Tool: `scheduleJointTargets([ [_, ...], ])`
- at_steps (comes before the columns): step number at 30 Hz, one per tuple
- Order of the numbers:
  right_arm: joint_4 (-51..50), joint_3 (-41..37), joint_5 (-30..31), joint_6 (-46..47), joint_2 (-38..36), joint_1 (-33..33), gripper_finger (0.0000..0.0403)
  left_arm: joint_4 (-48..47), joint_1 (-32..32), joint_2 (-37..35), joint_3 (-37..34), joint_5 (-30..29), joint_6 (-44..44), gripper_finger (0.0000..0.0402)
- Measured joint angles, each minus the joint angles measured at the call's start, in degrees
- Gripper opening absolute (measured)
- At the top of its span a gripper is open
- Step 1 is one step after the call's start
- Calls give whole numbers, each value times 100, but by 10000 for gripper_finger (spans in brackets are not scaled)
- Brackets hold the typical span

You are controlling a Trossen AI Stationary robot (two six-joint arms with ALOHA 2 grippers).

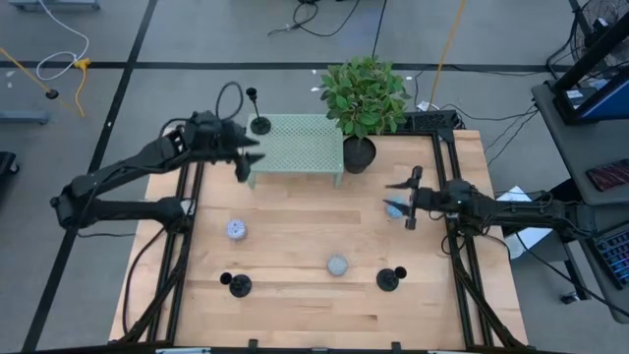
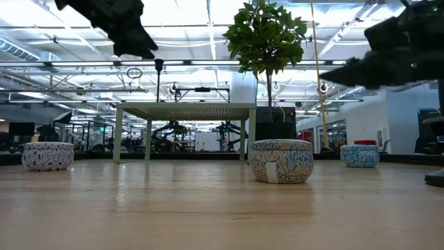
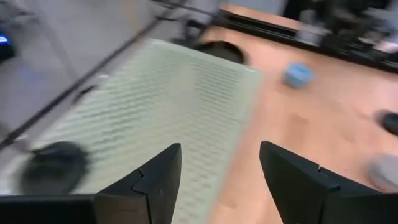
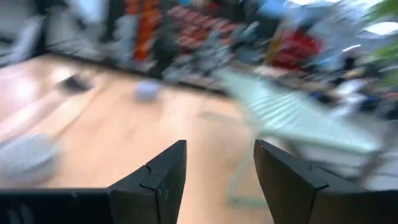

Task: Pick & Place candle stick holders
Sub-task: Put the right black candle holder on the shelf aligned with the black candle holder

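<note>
One black candle stick holder point(image 1: 258, 123) stands on the far left corner of the green perforated stand point(image 1: 295, 147); it also shows in the low view point(image 2: 159, 69). Two more holders point(image 1: 239, 284) point(image 1: 391, 279) stand on their disc bases near the table's near edge. My left gripper point(image 1: 246, 160) is open and empty above the stand's left end point(image 3: 174, 106), with the holder's base point(image 3: 53, 167) blurred beside it. My right gripper point(image 1: 398, 200) is open and empty above the table's right side, pointing toward the stand point(image 4: 298, 118).
A potted plant point(image 1: 360, 147) stands at the stand's right end. Patterned tins sit on the table at the left point(image 1: 237, 229), near the middle point(image 1: 338, 265) and under my right gripper point(image 1: 395, 208). Black frame rails run along both table sides.
</note>
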Motion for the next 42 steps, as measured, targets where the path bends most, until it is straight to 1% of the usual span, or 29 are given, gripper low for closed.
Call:
scheduleJointTargets([
  [1,-221,0,-315,3,2,0,183,-68,-185,-32,0,2,-18,225],
  [3,-553,0,-1223,42,4,0,183,-155,-520,-47,0,-25,-72,225],
  [7,-782,0,-3477,-39,3,2,183,-142,-1057,43,0,-116,-50,225],
  [9,-785,0,-4446,-113,2,2,183,-115,-1274,134,0,-221,5,225],
  [10,-783,-1,-4832,-162,4,7,183,-121,-1363,179,0,-314,12,225],
  [12,-745,-2,-5228,-252,23,93,183,-100,-1519,272,0,-547,-2,225],
  [14,-658,-2,-5152,-198,71,284,183,-95,-1641,400,0,-739,-8,225],
  [19,-460,-2,-4450,-6,334,1024,183,204,-1872,774,0,-941,14,225],
  [22,-140,-2,-4115,13,578,1500,183,425,-1970,973,0,-973,92,225],
  [26,165,-2,-3515,43,939,1996,183,740,-2020,1145,0,-973,252,225],
  [32,1076,-2,-2661,666,1669,2515,183,1013,-2018,1214,0,-975,256,225],
  [34,1281,-2,-2502,743,1952,2616,183,1098,-2018,1214,0,-974,305,225],
  [37,1813,-2,-2494,778,2411,2753,183,1175,-2018,1214,0,-975,310,225],
  [42,2430,-2,-2490,768,3183,2959,183,1353,-2018,1214,0,-975,312,225],
])
